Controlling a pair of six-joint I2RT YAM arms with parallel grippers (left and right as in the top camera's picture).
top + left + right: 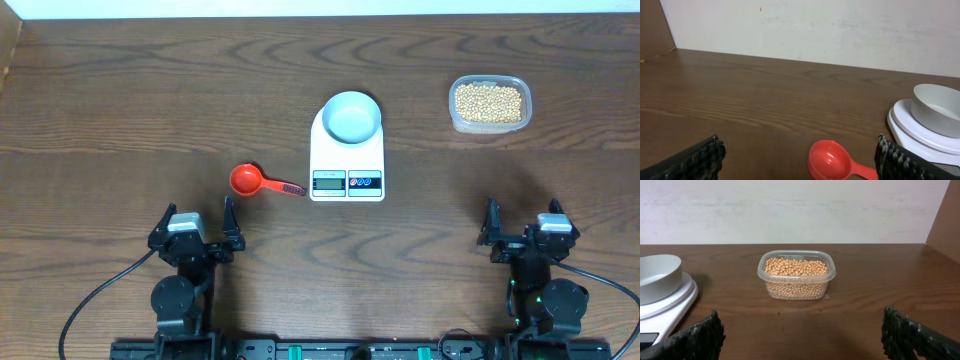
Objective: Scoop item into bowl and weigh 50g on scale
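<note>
Left end effector (197, 213), spread empty like the right end effector (523, 214), sits nearer the red scoop (262, 182) left of the scale (347, 165), handle pointing scaleward.

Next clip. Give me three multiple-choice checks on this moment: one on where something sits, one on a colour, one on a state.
1. Where is the bowl?
A) on the scale
B) on a shelf
C) stacked on a plate

2. What colour is the scoop?
A) blue
B) red
C) green

3. How do the left gripper and right gripper stand?
A) both open and empty
B) both shut
C) left holds the scoop

Answers:
1 A: the overhead view shows it on the scale's platform.
2 B: its cup and handle are red, lying left of the scale.
3 A: each wrist view shows fingers wide apart, gripping nothing.
</note>
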